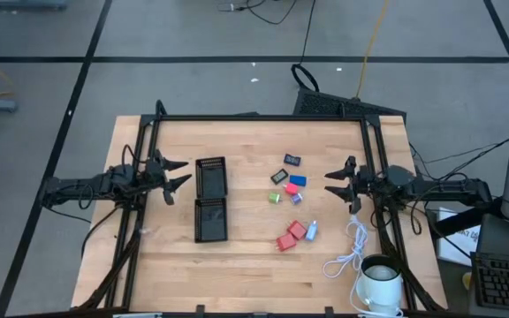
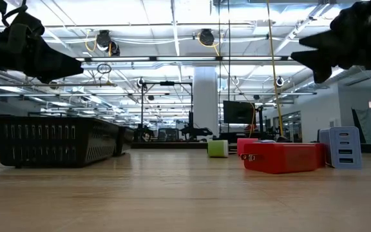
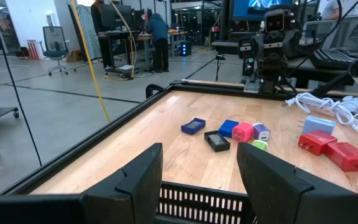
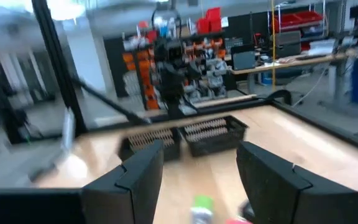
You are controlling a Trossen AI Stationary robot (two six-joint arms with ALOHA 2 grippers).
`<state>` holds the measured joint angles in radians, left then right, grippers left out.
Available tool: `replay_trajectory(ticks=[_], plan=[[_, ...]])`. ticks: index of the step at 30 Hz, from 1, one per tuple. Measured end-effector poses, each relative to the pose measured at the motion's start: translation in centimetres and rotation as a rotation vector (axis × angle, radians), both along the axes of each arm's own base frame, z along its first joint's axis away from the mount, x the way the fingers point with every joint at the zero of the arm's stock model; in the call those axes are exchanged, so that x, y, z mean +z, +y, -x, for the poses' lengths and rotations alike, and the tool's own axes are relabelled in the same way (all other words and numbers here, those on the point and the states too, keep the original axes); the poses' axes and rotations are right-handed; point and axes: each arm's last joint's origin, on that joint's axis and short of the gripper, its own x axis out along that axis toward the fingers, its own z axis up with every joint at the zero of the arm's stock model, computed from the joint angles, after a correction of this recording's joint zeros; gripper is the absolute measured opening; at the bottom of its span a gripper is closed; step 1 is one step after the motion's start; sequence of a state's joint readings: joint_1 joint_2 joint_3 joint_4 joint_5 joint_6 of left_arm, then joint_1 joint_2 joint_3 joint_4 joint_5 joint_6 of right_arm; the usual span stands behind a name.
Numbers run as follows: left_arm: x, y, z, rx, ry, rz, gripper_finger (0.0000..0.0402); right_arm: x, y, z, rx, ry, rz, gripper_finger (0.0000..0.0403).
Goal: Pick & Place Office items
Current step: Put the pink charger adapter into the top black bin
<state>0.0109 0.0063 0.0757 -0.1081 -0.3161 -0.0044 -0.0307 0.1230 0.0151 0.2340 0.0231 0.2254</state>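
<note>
The left gripper (image 1: 180, 174) is held above the table's left part, just beside the black tray (image 1: 211, 200), with its fingers partly open and nothing between them. The right gripper (image 1: 335, 182) is held at the table's right side, also partly open and empty, pointing toward the scattered pieces. Both are seen raised off the wood in the low view (left gripper (image 2: 69, 64), right gripper (image 2: 304, 50)).

The office items are spread over the wooden table (image 1: 254, 256) between the tray and the right gripper, none of them inside the tray. A black piece (image 1: 292, 160) lies farthest back, with a second dark piece (image 1: 278, 176) near it. A blue block (image 1: 298, 180) and a pink-red block (image 1: 291, 189) are set just beside each other, and a green block (image 1: 274, 198) and a purple block (image 1: 296, 200) lie just in front of them. Two red blocks (image 1: 291, 236) are placed close together nearer the front edge, with a pale blue piece (image 1: 312, 231) just beside them.

A white coiled cable (image 1: 350, 253) is laid near the front right corner, and a white mug (image 1: 381, 281) stands just in front of it.

In the right wrist view the tray (image 4: 185, 138) is seen across the table, and the green block (image 4: 200, 203) shows between the fingers (image 4: 135, 171) (blurred).
</note>
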Motion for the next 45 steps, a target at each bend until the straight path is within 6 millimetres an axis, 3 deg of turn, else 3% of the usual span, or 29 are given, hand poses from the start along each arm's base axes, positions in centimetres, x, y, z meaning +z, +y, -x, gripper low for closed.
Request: replay_trajectory(ticks=[5,13,16,21,31,36,45], plan=[[0.0,0.0,0.0,0.000,0.000,0.000,0.0209,0.5,0.0,0.1,0.020,-0.064,-0.160,0.0196],[0.0,0.0,0.0,0.000,0.000,0.000,0.0209,0.3,-0.5,0.1,-0.173,-0.012,0.091,0.0196],[0.0,0.0,0.0,0.000,0.000,0.000,0.0209,0.3,-0.4,-0.1,-0.171,-0.008,0.166,0.0196],[0.0,0.0,0.0,0.000,0.000,0.000,0.0209,0.3,-0.2,-0.8,-0.077,-0.013,0.149,0.0208],[0.0,0.0,0.0,0.000,0.000,0.000,0.0209,-3.8,-0.4,-3.2,-0.106,0.387,0.005,0.0293],[0.0,0.0,0.0,0.000,0.000,0.000,0.0209,-3.3,-0.5,-6.2,-0.116,0.535,0.013,0.0303],[0.0,0.0,0.0,0.000,0.000,0.000,0.0209,-4.2,-0.8,-12.6,-0.104,0.755,0.115,0.0300]])
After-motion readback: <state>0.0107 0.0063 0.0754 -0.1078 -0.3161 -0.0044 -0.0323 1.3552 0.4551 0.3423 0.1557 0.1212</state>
